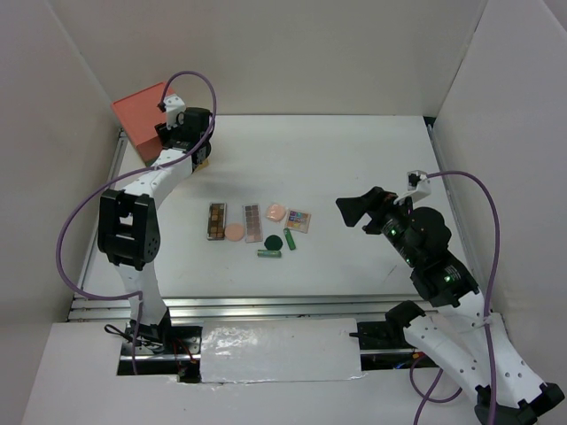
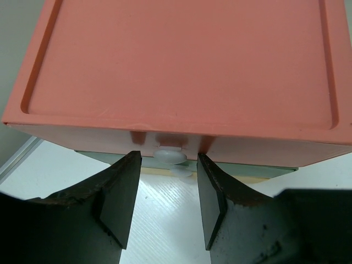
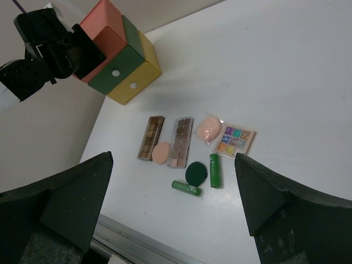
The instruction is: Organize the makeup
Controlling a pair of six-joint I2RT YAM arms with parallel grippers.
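Observation:
The makeup lies in a group mid-table: two brown palettes (image 1: 216,220) (image 1: 252,222), a peach disc (image 1: 234,232), a pink disc (image 1: 275,212), a square multicolour palette (image 1: 298,220), a dark-green disc (image 1: 275,240) and two green tubes (image 1: 269,253) (image 1: 290,239). The right wrist view shows them too, among them the dark-green disc (image 3: 196,173). My left gripper (image 2: 168,165) is open at the drawer chest (image 1: 140,113), jaws either side of the top red drawer's white knob (image 2: 166,154), not touching it. My right gripper (image 1: 354,208) is open and empty, raised to the right of the makeup.
The chest stands at the far left corner, with its red (image 3: 107,38), green (image 3: 118,69) and yellow (image 3: 135,85) drawers facing the table. White walls enclose the table. A metal rail (image 1: 266,305) runs along the near edge.

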